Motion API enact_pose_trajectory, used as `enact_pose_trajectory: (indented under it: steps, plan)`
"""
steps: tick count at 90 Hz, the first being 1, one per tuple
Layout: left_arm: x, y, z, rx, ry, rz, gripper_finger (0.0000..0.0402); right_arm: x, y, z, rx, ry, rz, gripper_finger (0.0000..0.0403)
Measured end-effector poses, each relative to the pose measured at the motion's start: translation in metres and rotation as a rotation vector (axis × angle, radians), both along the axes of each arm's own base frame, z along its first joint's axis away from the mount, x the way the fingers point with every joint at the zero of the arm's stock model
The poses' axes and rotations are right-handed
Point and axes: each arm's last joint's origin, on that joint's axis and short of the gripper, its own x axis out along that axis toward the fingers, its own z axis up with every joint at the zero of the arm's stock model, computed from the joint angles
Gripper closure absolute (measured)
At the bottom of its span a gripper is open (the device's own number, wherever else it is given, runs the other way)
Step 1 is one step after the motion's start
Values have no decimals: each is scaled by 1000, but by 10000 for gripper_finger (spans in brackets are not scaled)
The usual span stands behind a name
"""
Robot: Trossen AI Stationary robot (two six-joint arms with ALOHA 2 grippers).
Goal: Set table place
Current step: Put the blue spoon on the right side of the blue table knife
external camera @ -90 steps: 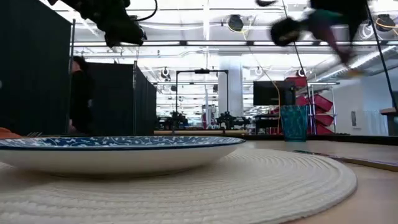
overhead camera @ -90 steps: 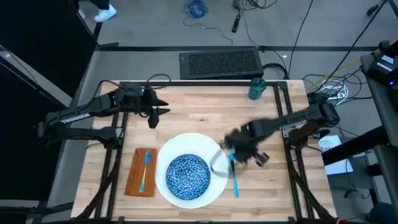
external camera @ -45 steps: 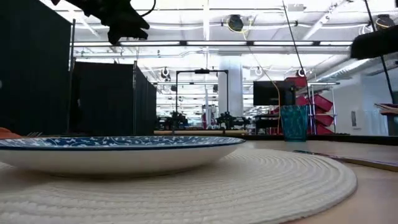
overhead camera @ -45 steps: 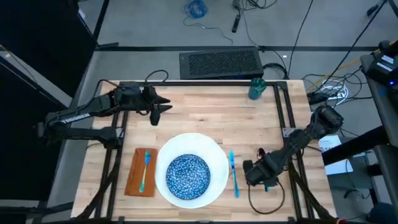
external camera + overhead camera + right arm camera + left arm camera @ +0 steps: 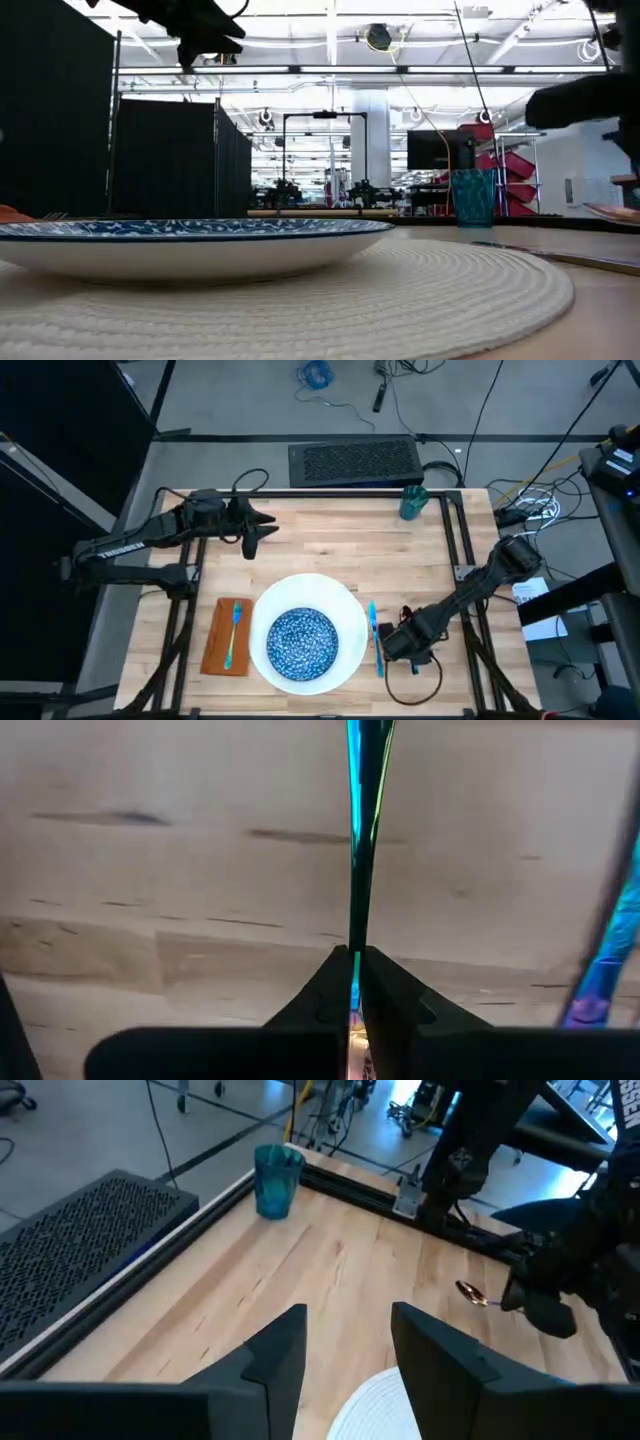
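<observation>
From above, the table carries a white woven mat with a blue-patterned plate on it; an orange napkin lies just left of the plate with a blue fork on top, a blue utensil lies just right of the plate, and a teal cup stands at the far edge. The right gripper sits low beside that utensil; the left gripper hangs over the far left part of the table, well apart from the setting. At table height, the plate rests on a woven mat, the cup stands beyond, and the left arm shows high up. The left wrist view shows its fingers parted with nothing between them, the cup ahead, and a spoon held at the right arm. The right wrist view shows its fingers pinched on a thin iridescent handle above the wood.
</observation>
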Motion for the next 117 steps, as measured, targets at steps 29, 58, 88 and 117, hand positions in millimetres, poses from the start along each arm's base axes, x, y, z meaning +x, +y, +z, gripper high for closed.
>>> enact_pose_trajectory:
  steps: [29, 58, 88, 117]
  plan:
    - [0, 0, 0, 24, 9, -17, 268, 15, -5, 2, 93, -54, -61, 403]
    - [-1, -1, -2, 38, 28, -28, 268, 14, -6, 2, 85, -40, -94, 403]
    - [-1, -1, -2, 46, 29, -30, 268, 13, -6, 2, 72, -36, -103, 367]
    - [-1, -1, -2, 46, 29, -30, 268, 12, -9, 2, 6, -53, -105, 332]
